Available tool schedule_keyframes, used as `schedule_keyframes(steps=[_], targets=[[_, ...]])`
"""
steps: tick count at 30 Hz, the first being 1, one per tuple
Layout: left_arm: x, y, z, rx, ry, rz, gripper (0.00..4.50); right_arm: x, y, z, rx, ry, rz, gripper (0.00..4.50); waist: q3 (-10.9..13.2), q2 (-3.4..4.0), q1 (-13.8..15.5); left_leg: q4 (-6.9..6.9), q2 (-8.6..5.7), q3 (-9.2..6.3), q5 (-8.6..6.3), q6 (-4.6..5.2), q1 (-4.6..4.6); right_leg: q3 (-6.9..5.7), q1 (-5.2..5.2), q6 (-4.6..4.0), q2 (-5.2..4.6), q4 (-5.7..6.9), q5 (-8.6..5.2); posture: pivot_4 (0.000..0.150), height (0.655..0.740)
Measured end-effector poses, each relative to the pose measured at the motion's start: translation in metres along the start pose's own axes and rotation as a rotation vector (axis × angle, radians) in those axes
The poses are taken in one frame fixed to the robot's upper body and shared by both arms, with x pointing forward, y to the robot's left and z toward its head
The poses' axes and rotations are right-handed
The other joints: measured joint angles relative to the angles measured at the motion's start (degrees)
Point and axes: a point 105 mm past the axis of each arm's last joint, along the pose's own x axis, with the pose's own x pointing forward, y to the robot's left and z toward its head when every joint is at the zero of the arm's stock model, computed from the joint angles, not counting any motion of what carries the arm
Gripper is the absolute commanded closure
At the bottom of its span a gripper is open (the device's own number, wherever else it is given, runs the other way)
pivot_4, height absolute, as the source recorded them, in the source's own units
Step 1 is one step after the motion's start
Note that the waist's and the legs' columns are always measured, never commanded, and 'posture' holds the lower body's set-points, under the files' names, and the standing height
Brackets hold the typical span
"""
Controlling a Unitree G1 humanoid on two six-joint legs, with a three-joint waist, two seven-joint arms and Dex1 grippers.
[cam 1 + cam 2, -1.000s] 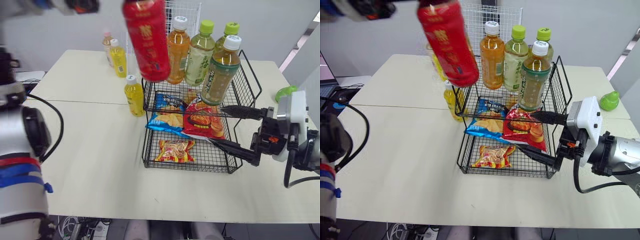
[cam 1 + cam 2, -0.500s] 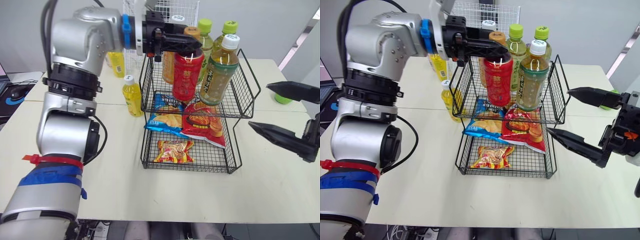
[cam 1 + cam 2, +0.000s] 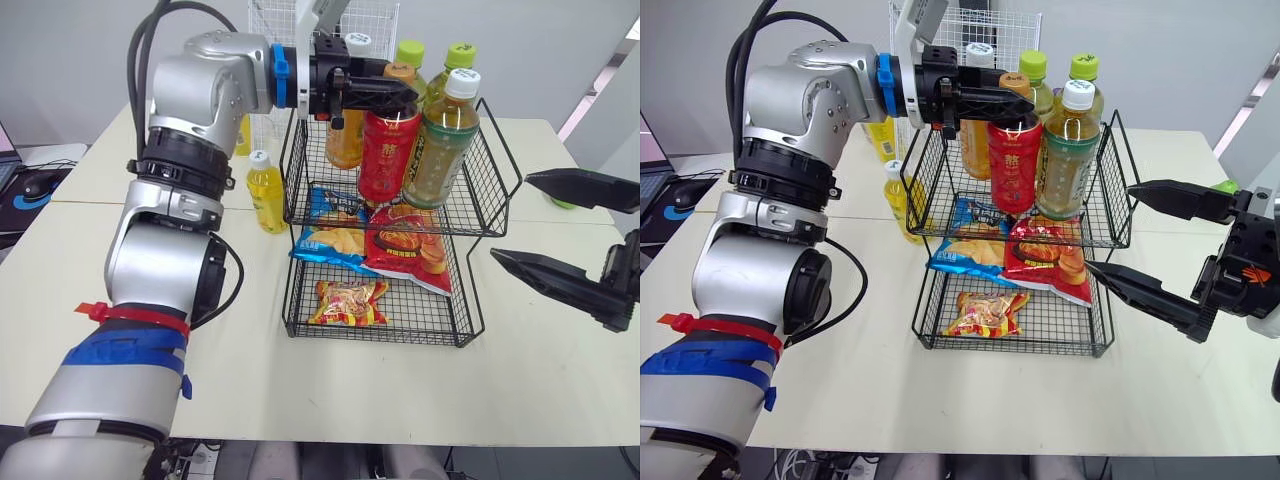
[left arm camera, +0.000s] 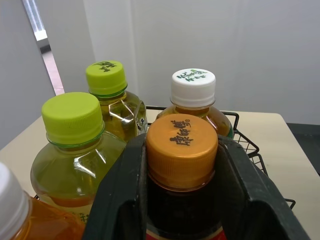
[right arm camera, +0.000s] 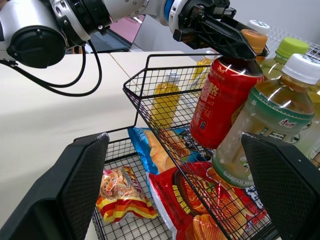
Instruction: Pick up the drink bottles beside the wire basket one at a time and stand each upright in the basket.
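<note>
My left gripper [image 3: 392, 88] is shut on the orange cap [image 4: 182, 145] of a red drink bottle [image 3: 388, 150]. The bottle stands nearly upright in the upper tier of the black wire basket [image 3: 497, 200], with its base down at the wire floor. Beside it in that tier stand an orange bottle [image 3: 345, 140], a white-capped tea bottle [image 3: 440, 140] and two green-capped bottles [image 3: 412, 55]. A small yellow bottle [image 3: 266, 190] stands on the table just left of the basket. My right gripper [image 3: 510, 216] hangs open to the basket's right, holding nothing.
The basket's lower tiers hold snack bags: a red one [image 3: 405, 240], a blue one [image 3: 330, 240] and a small yellow-red one [image 3: 347, 300]. Another yellow bottle [image 3: 240, 135] stands further back, half hidden by my left arm. A white wire panel [image 3: 370, 20] rises behind the basket.
The left arm brought the red bottle down from high at the basket's left into the upper tier. The right gripper drew back from the basket to the right.
</note>
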Motion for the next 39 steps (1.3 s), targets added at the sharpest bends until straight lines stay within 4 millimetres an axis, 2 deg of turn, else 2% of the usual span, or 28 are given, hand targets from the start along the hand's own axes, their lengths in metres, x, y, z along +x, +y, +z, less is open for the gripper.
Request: schedule_keyframes(steps=[2,3,7,11,20,25,27,30,35,39], targets=[[0.0,-0.001,0.001,-0.009,0.0,-0.019,3.15,0.0,0.0,-0.001,0.002,0.002,0.0,0.0,0.0,0.0,0.0,0.0,0.0,0.0,0.0,0.0,0.0,0.0,0.0,0.0,0.0,0.0,0.0,0.15,0.736],[0.0,-0.003,0.0,-0.012,0.001,-0.033,2.44,0.0,0.0,-0.001,0.003,0.004,0.0,0.0,0.0,0.0,0.0,0.0,0.0,0.0,0.0,0.0,0.0,0.0,0.0,0.0,0.0,-0.01,0.0,0.15,0.736],[-0.002,-0.007,-0.001,-0.024,0.006,-0.077,1.31,-0.001,0.0,0.0,-0.001,0.001,-0.003,0.0,0.0,0.0,0.0,0.0,0.0,0.0,0.0,0.0,0.0,0.0,0.0,0.0,0.0,0.0,0.0,0.15,0.736],[-0.015,-0.009,0.007,-0.002,0.013,-0.1,0.12,-0.001,0.0,-0.001,0.002,0.002,0.0,0.0,0.0,0.0,-0.1,-0.02,0.02,0.0,0.0,0.0,0.01,0.0,-0.01,-0.01,0.02,0.0,0.0,0.15,0.736],[-0.058,-0.014,0.023,0.06,0.037,-0.066,0.05,-0.001,0.0,0.001,-0.01,-0.015,0.005,0.0,0.0,0.01,-0.1,-0.01,0.05,-0.02,0.0,0.0,0.02,-0.02,0.0,0.0,0.02,0.0,0.0,0.15,0.736],[-0.094,-0.017,0.033,0.056,0.008,0.025,0.05,0.005,0.0,0.004,-0.031,-0.054,0.017,0.0,0.0,0.02,-0.4,-0.01,0.08,-0.04,0.0,0.0,0.05,-0.03,0.0,0.0,0.04,0.04,0.0,0.15,0.736],[-0.113,-0.013,0.033,0.063,0.007,0.113,0.05,0.011,0.001,0.006,-0.03,-0.101,0.012,0.0,0.0,0.03,-0.4,0.01,0.09,-0.03,0.0,0.0,0.08,-0.02,0.02,0.01,0.04,0.04,0.0,0.15,0.736],[-0.134,-0.006,0.025,0.067,0.02,0.239,0.05,0.021,0.007,0.004,-0.014,-0.132,0.021,0.0,0.0,0.03,-0.4,0.01,0.1,-0.04,0.0,-0.01,0.08,-0.03,0.02,-0.01,0.03,0.06,0.0,0.15,0.736],[-0.168,0.014,-0.004,0.019,0.032,0.479,0.05,0.035,0.024,-0.005,0.007,-0.131,0.064,0.0,0.0,0.01,0.0,0.07,0.09,-0.07,0.0,-0.01,0.05,-0.08,0.02,-0.05,0.0,0.07,0.03,0.15,0.736],[-0.194,0.019,-0.027,0.017,0.065,0.602,0.05,0.043,0.038,-0.012,0.004,-0.135,0.084,0.0,-0.1,0.0,0.1,0.06,0.08,-0.06,0.0,-0.01,0.07,-0.08,0.04,-0.06,-0.03,0.07,0.03,0.15,0.736]])
